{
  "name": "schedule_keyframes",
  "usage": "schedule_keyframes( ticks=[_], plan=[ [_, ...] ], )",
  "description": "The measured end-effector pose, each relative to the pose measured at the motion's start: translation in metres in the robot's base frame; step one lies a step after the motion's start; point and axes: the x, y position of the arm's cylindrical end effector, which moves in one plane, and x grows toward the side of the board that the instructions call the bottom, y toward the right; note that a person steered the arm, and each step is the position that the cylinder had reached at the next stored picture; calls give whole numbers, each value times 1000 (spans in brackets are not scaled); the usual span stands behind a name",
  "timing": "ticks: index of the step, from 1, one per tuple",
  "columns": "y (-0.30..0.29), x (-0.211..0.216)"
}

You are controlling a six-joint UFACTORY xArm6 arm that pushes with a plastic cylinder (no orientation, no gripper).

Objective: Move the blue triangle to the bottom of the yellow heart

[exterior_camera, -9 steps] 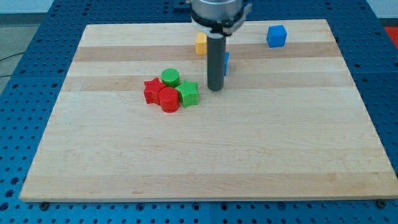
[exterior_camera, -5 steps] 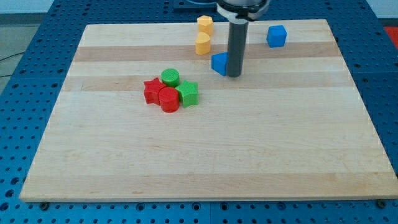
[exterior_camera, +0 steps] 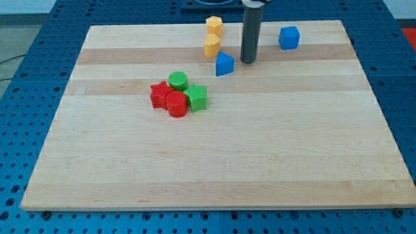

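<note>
While you look down at the wooden board [exterior_camera: 214,162], my tip [exterior_camera: 247,61] rests near the view's top, just right of the blue triangle [exterior_camera: 224,64], apart from it. It has no jaws and holds nothing. The triangle sits just below-right of the yellow heart [exterior_camera: 212,45]. Nothing here is a container.

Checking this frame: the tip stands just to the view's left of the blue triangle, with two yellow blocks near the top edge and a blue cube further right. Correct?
Not quite. In the camera view my tip stands just to the view's right of the blue triangle, slightly above it, not to its left. The two yellow blocks near the top edge and the blue cube further right are as you say.
</note>
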Motion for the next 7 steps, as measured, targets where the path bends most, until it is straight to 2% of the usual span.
schedule_keyframes(
  ticks=[2,4,7],
  plan=[
    [-36,0],
    [-14,9],
    [-22,22]
  ],
)
